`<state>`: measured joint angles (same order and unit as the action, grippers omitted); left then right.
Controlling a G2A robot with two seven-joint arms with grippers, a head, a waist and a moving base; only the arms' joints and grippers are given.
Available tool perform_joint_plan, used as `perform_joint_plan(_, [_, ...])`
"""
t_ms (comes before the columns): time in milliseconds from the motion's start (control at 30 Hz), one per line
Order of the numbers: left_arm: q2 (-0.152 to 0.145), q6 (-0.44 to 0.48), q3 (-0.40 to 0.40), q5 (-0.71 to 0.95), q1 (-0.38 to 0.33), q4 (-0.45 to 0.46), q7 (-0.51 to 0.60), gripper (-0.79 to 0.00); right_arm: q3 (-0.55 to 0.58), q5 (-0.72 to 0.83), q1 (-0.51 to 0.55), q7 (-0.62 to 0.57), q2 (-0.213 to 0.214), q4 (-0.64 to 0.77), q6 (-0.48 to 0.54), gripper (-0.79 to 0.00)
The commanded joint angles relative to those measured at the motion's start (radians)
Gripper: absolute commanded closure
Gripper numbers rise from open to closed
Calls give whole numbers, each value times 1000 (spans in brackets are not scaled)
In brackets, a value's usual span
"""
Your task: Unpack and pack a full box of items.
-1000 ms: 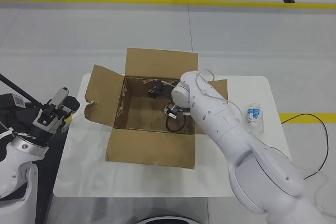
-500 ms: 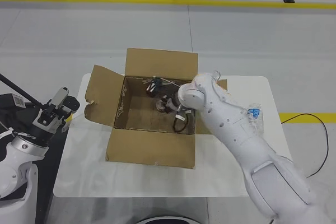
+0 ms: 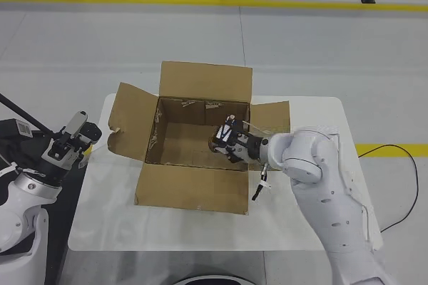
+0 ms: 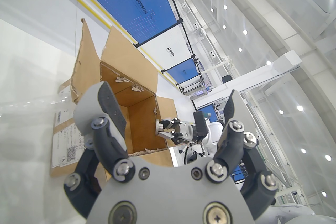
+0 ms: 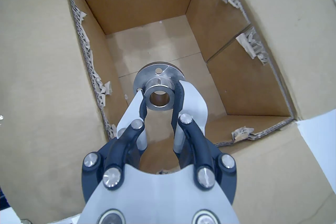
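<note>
An open cardboard box [image 3: 192,189] stands on the white table, flaps spread; its bare floor [image 5: 157,38] shows in the right wrist view. My right gripper [image 5: 160,100] is shut on a metal flanged hub [image 5: 160,93], gripping its collar, with the flange toward the box floor. It hangs over the box's right side, above the rim [image 3: 228,139]. The same hub [image 4: 159,128] appears beyond the box in the left wrist view. My left gripper [image 4: 168,101] is open and holds nothing. It sits off the table's left edge [image 3: 75,139].
The box's torn left flap [image 3: 128,121] leans outward and its back flap [image 3: 205,78] stands up. A shipping label [image 4: 65,138] is on the box's left side. Clear plastic wrap [image 4: 29,104] lies on the table by the left arm.
My right gripper has come up out of the box and swung toward its right wall, carrying the metal hub. The bottle on the table's right side is now covered by the arm. The left arm is still.
</note>
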<state>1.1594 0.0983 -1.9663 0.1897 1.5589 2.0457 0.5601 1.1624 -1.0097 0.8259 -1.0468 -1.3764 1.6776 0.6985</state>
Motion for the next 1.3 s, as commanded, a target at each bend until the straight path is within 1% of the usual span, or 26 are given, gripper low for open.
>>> perform_joint_plan(0, [0,0,0,0,0,0,0,-785,25,13,20,23,7,33,8,0])
perform_joint_plan(200, [0,0,0,0,0,0,0,-785,81,63,59,79,28,103,70,0])
perform_joint_plan(400, [0,0,0,0,0,0,0,-785,109,113,69,129,43,118,110,0])
perform_joint_plan(600, [0,0,0,0,0,0,0,-785,133,126,91,178,58,134,119,0])
perform_joint_plan(1067, [0,0,0,0,0,0,0,-785,135,122,94,177,60,135,112,0])
perform_joint_plan(1200, [0,0,0,0,0,0,0,-785,119,89,107,209,63,137,88,0])
perform_joint_plan(1267, [0,0,0,0,0,0,0,-785,130,71,109,222,67,141,77,0])
